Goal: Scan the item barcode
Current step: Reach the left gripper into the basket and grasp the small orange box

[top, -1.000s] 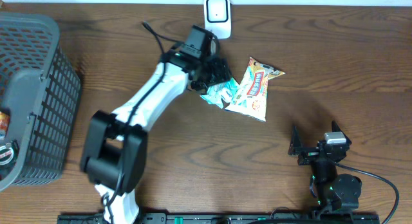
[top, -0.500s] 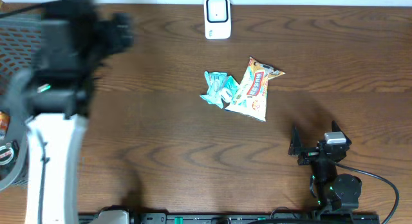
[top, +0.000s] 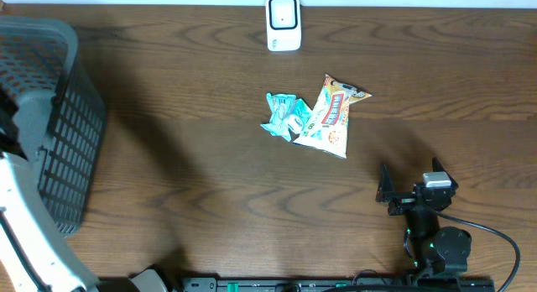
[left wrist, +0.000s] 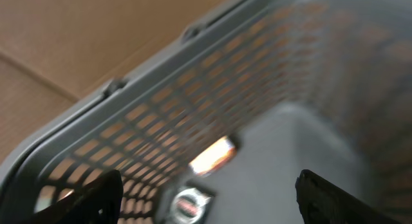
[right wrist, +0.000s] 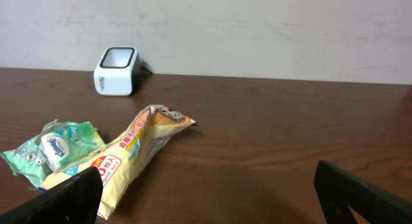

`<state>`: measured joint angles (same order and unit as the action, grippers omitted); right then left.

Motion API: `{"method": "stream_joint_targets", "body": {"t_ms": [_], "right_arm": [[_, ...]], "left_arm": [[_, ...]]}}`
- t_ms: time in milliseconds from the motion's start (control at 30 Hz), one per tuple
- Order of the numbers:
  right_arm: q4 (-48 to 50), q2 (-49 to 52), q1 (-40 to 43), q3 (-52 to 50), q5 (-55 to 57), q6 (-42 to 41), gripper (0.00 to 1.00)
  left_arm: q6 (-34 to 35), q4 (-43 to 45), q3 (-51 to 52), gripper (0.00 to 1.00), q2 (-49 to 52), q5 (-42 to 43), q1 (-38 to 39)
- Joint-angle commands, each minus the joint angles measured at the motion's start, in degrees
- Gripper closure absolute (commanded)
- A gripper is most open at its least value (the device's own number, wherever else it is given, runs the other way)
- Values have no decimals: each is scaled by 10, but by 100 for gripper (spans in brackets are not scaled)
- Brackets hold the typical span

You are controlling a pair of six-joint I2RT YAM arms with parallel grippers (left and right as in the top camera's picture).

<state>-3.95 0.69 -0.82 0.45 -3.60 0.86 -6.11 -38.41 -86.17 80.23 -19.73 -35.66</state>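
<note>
The white barcode scanner stands at the table's far edge, also visible in the right wrist view. A teal packet and a yellow-orange snack bag lie touching in the middle of the table. My left gripper hangs open over the inside of the grey basket, nothing between its fingers. Blurred below it lie a round-logo item and an orange item. My right gripper rests open near the front right, facing the snack bag and the teal packet.
The grey mesh basket fills the table's left end, with my white left arm reaching over it from the front-left corner. A black cable trails by the right arm's base.
My left arm swung from the packets below the scanner leftward to over the basket, its jaws widening. The teal packet stays on the table beside the snack bag. The right arm has not moved.
</note>
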Motion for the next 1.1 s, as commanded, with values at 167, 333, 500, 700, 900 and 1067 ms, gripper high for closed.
{"method": "stream_joint_targets", "body": {"t_ms": [167, 333, 500, 700, 900, 1067], "right_arm": [[-2, -3, 1, -1, 2, 0, 1], [-2, -3, 1, -1, 2, 0, 1], [-2, -3, 1, -1, 2, 0, 1], [-2, -3, 1, -1, 2, 0, 1], [-2, -3, 1, -1, 2, 0, 1], [-2, -3, 1, -1, 2, 0, 1]], "left_arm": [[-126, 4, 38, 16, 72, 12, -32], [-188, 9, 51, 16, 109, 84, -32], [-189, 35, 51, 5, 156, 83, -48], [-238, 55, 51, 4, 213, 88, -69], [-268, 89, 51, 14, 255, 86, -74], [-269, 105, 51, 14, 293, 86, -87]]}}
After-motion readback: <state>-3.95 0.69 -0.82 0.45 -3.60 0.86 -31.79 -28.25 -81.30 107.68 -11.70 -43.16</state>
